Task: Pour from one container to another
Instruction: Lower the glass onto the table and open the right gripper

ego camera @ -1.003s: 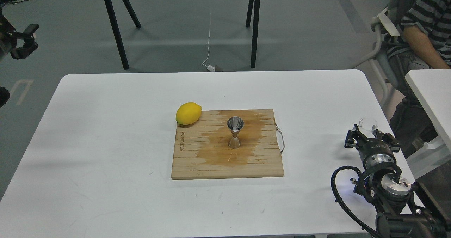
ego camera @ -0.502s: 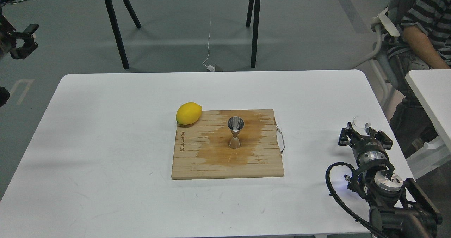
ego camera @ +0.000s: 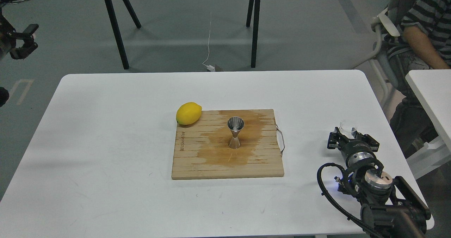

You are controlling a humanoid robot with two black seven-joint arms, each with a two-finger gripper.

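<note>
The small clear glass cup (ego camera: 347, 126) sits upright between the fingers of my right gripper (ego camera: 348, 135), which is opening around it, low over the table's right side. The shiny steel hourglass jigger (ego camera: 235, 132) stands upright in the middle of the wooden cutting board (ego camera: 190, 164), well to the left of the cup, on a dark wet stain. My left gripper (ego camera: 22, 40) hangs open far off at the upper left, beyond the table and holding nothing.
A yellow lemon (ego camera: 188, 113) lies at the board's far left corner. The board has a metal handle (ego camera: 280, 141) on its right edge. A seated person (ego camera: 422, 37) and a second white table (ego camera: 431, 100) are at the right. Black trestle legs (ego camera: 114, 26) stand behind the white table (ego camera: 105, 132).
My right gripper has carried the glass cup leftward, in over the table's right part. The jigger, lemon, board and left arm have stayed put.
</note>
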